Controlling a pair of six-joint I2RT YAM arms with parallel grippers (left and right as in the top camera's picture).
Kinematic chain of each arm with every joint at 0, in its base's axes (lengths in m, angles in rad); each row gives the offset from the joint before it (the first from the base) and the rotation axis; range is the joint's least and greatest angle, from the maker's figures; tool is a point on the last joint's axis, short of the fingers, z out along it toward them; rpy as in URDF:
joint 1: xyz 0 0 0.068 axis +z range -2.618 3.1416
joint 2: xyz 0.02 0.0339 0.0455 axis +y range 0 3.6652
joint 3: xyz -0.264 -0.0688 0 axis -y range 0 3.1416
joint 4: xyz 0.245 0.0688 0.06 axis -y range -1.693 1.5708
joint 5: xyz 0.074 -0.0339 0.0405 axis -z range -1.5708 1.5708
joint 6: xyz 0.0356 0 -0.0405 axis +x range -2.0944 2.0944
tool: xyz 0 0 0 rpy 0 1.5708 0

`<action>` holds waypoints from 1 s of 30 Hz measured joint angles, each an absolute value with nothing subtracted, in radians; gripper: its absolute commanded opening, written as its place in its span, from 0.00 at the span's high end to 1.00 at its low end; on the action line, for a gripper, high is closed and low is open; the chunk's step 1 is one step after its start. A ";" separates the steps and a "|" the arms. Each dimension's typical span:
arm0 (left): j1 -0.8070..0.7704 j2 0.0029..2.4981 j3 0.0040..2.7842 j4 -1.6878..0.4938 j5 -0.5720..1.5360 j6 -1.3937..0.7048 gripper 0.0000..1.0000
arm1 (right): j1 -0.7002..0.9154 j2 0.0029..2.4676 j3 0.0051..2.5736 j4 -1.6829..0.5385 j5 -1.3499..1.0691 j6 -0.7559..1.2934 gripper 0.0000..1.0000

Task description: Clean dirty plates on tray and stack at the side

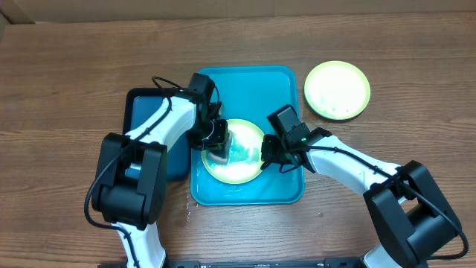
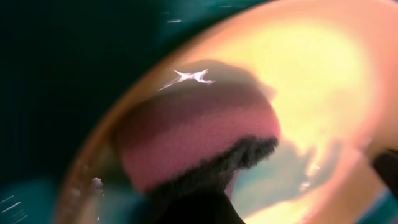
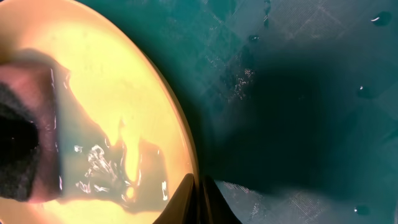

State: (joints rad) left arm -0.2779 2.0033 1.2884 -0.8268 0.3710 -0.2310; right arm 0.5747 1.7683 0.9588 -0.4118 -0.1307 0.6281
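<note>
A wet plate (image 1: 239, 170) with a yellow-green rim lies on the turquoise tray (image 1: 256, 85). My left gripper (image 1: 216, 144) is shut on a pink sponge (image 2: 193, 140) with a dark scrub side, pressed onto the plate (image 2: 323, 68) at its left part. My right gripper (image 1: 263, 153) is at the plate's right edge, its fingers (image 3: 214, 202) shut on the rim of the plate (image 3: 118, 74). Water pools on the plate near the sponge (image 3: 25, 149). A second plate (image 1: 337, 90) lies on the table, right of the tray.
A smaller dark navy tray (image 1: 145, 112) lies against the turquoise tray's left side, partly under my left arm. Water drops dot the tray floor (image 3: 311, 93). Bare wooden table (image 1: 67, 82) surrounds both trays.
</note>
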 measured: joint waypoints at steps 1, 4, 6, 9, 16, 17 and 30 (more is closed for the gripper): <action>-0.274 2.012 1.288 -0.815 0.420 -0.223 0.96 | 0.575 1.768 0.959 -0.411 -0.130 0.628 0.96; -0.276 2.040 1.287 -0.775 0.563 -0.199 0.96 | 0.575 1.768 0.959 -0.412 -0.130 0.629 0.96; -0.273 2.057 1.285 -0.762 0.634 -0.190 0.96 | 0.575 1.768 0.959 -0.412 -0.130 0.628 0.96; -0.263 2.065 1.286 -0.767 0.688 -0.179 0.96 | 0.575 1.768 0.959 -0.412 -0.130 0.629 0.96; -0.245 2.009 1.288 -0.794 0.673 -0.146 0.96 | 0.575 1.768 0.959 -0.411 -0.131 0.629 0.95; -0.245 1.977 1.288 -0.806 0.649 -0.144 0.96 | 0.575 1.768 0.959 -0.410 -0.131 0.628 0.95; -0.270 1.821 1.264 -0.854 0.368 -0.131 0.96 | 0.575 1.768 0.959 -0.408 -0.131 0.629 0.95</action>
